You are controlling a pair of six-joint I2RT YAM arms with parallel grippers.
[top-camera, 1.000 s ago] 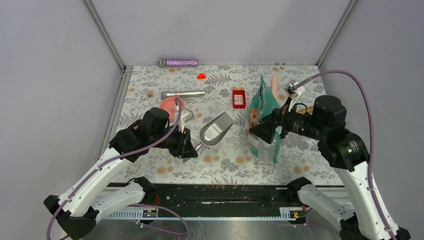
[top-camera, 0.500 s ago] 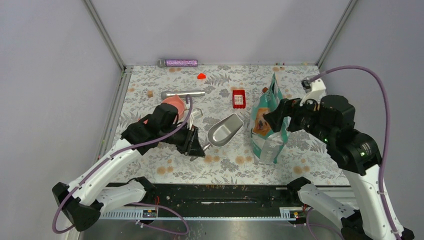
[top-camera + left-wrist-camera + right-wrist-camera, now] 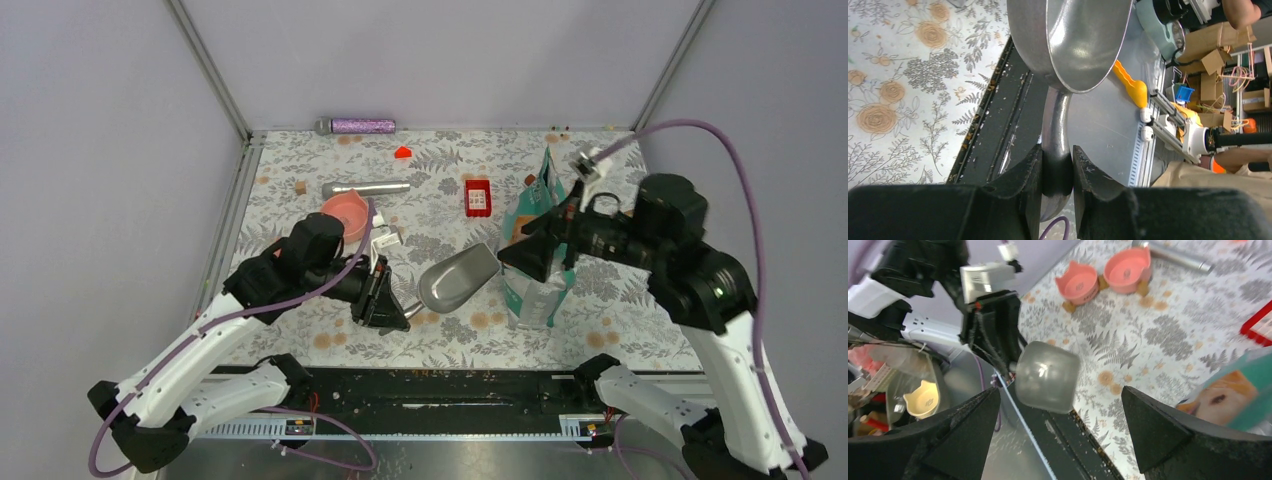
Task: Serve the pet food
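Top external: what has the left gripper got?
— The scoop. Its jaws are clamped on the metal handle, and the bowl hangs above the mat with its mouth turned toward the bag.

Does the left wrist view agree?
— Yes. The left gripper pinches the curved handle from both sides, and the scoop shows only bare shiny metal inside.

And the right gripper?
— Its jaws are spread wide with nothing between them. From above it sits in front of the upright bag, just beside the scoop's mouth. I cannot tell whether it touches either.

What does the right wrist view show?
— The right gripper is gaping. The scoop is seen beyond it, and a corner of the teal bag lies by the right-hand finger. Two pink bowls stand side by side farther off on the mat.

Where is the kibble?
— No view shows it. The bag's inside is hidden, so I cannot tell.
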